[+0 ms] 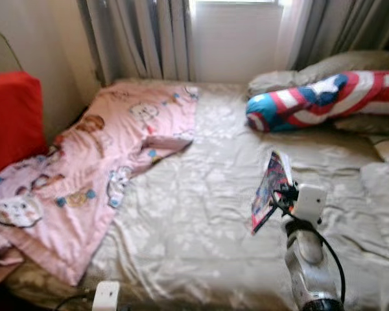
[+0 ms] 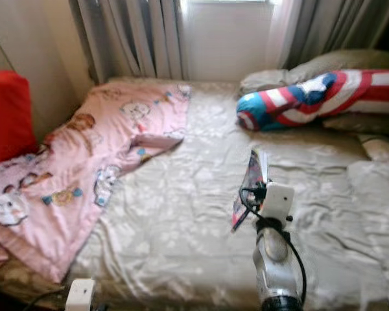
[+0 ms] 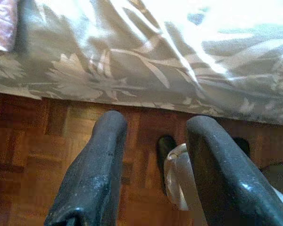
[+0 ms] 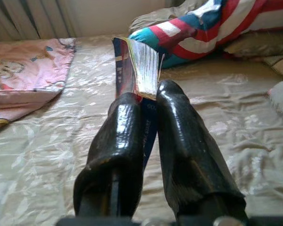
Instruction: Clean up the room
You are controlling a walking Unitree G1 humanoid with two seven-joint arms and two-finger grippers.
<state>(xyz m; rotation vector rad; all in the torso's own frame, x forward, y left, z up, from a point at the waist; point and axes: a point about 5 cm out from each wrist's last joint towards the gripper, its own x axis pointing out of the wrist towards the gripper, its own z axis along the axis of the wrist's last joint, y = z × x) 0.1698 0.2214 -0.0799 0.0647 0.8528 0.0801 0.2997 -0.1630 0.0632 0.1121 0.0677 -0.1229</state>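
Pinching a book upright, the right gripper hovers over the bed's near edge; left gripper fingers spread wide above the floor.

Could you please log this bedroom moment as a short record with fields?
setting: bed with beige floral sheet, grey curtains behind
right tool: shut on thin colourful book, held above the sheet
left tool: open, low beside the bed over brown parquet floor
bedding: pink cartoon-print blanket on the bed's left side
pillow: red, white and blue shield-print bolster near the headboard end
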